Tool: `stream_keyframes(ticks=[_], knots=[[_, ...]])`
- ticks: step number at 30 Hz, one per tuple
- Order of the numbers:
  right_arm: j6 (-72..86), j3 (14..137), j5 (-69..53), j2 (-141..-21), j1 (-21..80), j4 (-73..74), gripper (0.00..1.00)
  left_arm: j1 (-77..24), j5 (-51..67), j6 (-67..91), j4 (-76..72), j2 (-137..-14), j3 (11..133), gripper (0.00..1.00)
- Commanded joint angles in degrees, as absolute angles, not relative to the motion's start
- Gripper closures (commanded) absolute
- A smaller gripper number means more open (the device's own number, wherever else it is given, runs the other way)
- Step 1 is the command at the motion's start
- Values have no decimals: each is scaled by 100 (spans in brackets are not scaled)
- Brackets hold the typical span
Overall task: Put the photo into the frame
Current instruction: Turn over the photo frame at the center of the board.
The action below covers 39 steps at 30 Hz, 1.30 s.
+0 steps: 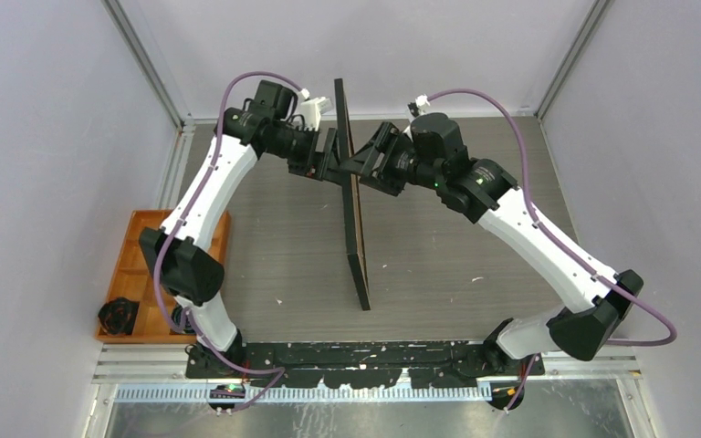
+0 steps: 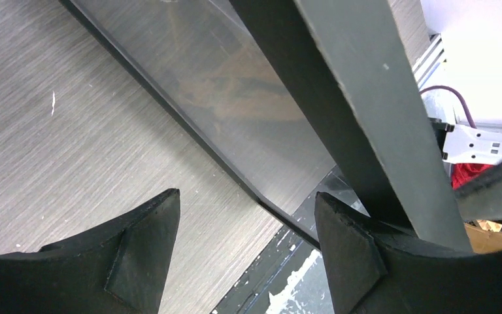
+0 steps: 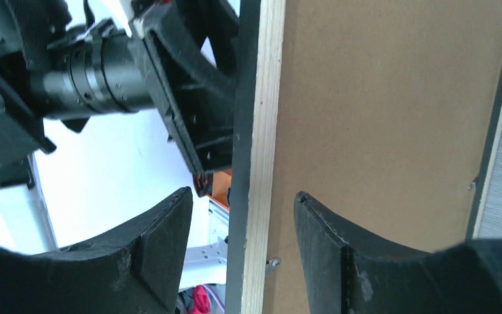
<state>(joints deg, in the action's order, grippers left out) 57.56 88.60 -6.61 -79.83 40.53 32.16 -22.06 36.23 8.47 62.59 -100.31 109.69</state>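
Frame [image 1: 354, 210] stands on edge mid-counter [image 1: 274, 246], backing board [image 3: 379, 131] in it, photo not visible; left end effector [image 2: 247, 222] open, one finger beside the rail; right end effector [image 3: 242, 216] open, straddling the rail; unclamped, the frame could topple flat.

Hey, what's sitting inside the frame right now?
From the back, a plain brown backing board fills the frame. Whether the photo lies behind that board cannot be seen; the board covers it.
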Motion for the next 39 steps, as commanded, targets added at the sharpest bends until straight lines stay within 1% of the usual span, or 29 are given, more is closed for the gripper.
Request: stream_keyframes(ticks=[1, 8, 15, 17, 19, 21, 25, 27, 30, 35, 39], knots=[[5292, 9264, -995, -7742, 4062, 3791, 36, -2297, 3576, 923, 6262, -10258, 11473, 24], [4593, 10081, -1149, -8022, 4066, 5244, 33, -2485, 3488, 867, 6478, -10758, 12086, 25], [3975, 10752, -730, -8459, 4075, 6357, 33, -2619, 3397, 744, 6666, -11009, 12462, 25], [3835, 10885, -483, -8570, 4070, 6666, 35, -2619, 3408, 719, 6692, -11029, 12453, 25], [3739, 10899, -305, -8591, 4077, 6786, 39, -2619, 3399, 647, 6714, -10997, 12367, 26], [3697, 10859, -120, -8552, 4074, 6848, 43, -2607, 3347, 540, 6696, -10906, 12169, 26], [3643, 10823, 296, -8435, 4072, 6989, 46, -2463, 3278, 309, 6607, -10715, 11529, 26], [3581, 10823, 508, -8348, 4075, 7083, 53, -2308, 3242, 178, 6537, -10665, 11159, 26], [3497, 10698, 764, -8212, 4070, 7201, 56, -2039, 3163, -151, 6481, -10670, 10624, 26], [3370, 10067, 958, -7912, 4047, 7192, 65, -1693, 2839, -551, 6173, -10735, 9677, 26], [3327, 9313, 849, -7604, 3969, 6889, 67, -1547, 2558, -716, 5943, -10804, 9259, 27]])
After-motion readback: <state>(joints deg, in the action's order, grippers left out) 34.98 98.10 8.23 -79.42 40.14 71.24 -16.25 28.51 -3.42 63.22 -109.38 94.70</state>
